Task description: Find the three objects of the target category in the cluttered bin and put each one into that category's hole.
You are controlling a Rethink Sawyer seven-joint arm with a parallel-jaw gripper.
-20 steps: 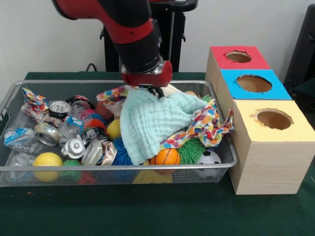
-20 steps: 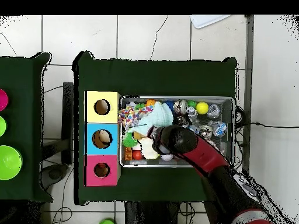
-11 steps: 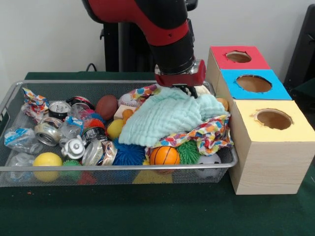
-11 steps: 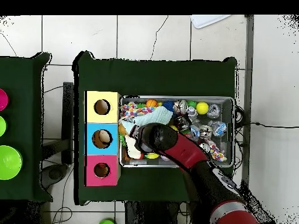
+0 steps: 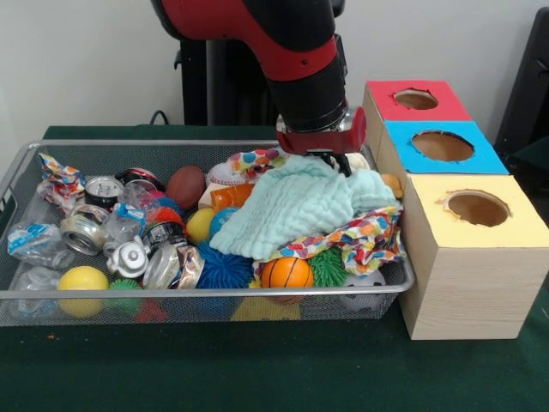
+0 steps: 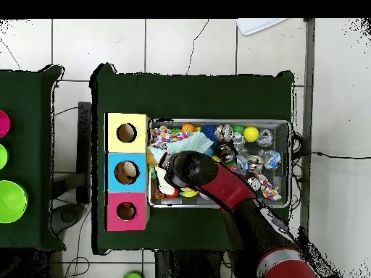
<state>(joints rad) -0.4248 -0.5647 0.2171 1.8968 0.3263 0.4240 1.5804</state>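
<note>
Mint-green muslin cloth (image 5: 296,206) is bunched at the bin's (image 5: 206,293) end nearest the 3 holed boxes (image 5: 467,249), 1 corner lifted, probably to drag it aside. The gripper (image 5: 334,160) appears pinched on that corner; a patterned cloth (image 5: 360,236) lies beneath
</note>
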